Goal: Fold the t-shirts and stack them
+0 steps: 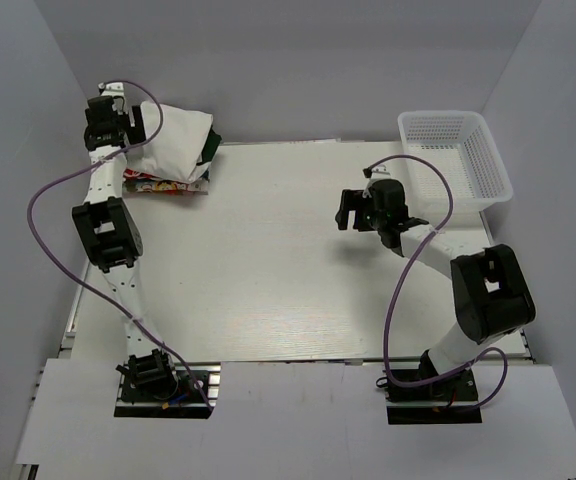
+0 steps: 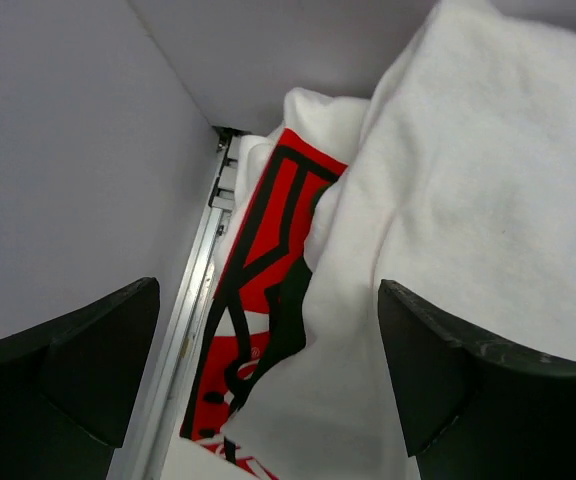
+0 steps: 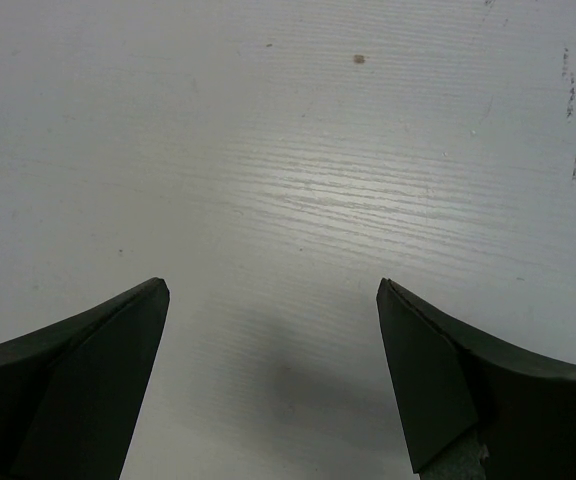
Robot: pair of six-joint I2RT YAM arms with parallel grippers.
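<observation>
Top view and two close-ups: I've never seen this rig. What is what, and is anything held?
Two robot arms stand on a table, bolted at its near edge. The top view looks down; the close-ups come from a camera on each wrist, its fingers at the bottom corners. Far left lies a pile of folded t-shirts, a white tee over a red-print tee. A mesh basket stands far right. The left gripper is open at the pile, the right gripper open over bare table. Nothing is held.
</observation>
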